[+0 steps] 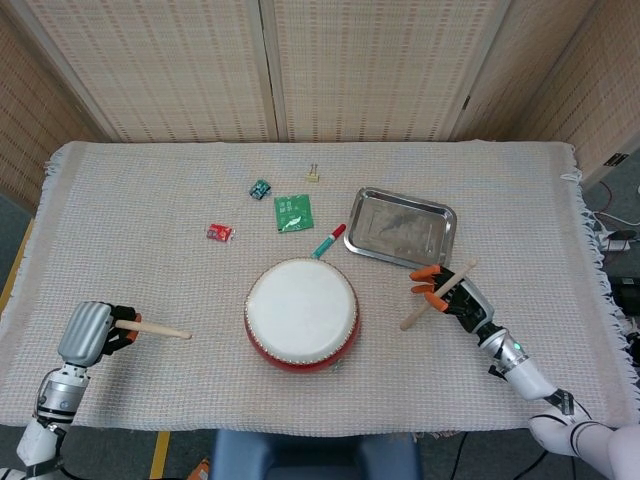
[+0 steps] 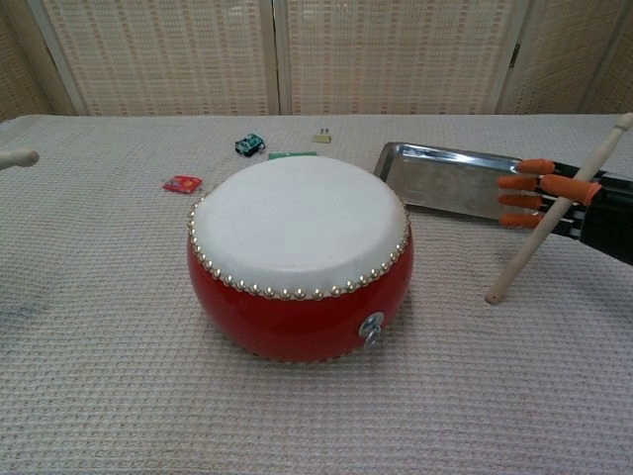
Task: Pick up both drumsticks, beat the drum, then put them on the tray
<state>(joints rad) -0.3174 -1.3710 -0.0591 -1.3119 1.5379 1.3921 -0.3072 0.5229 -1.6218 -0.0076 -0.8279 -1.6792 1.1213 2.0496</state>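
I am gripping one drumstick (image 1: 152, 327) in the left hand (image 1: 90, 331), with its tip pointing inward toward the drum (image 1: 301, 314) so a swing can reach the skin. The drum is sitting between both hands, nearest the robot. I am grasping the second drumstick (image 1: 437, 294) in the right hand (image 1: 452, 295), tilted with its lower tip toward the drum, the fingers not yet closed for a stroke. Just beyond the right hand, the tray (image 1: 401, 228) is lying within easy reach for setting the sticks down later.
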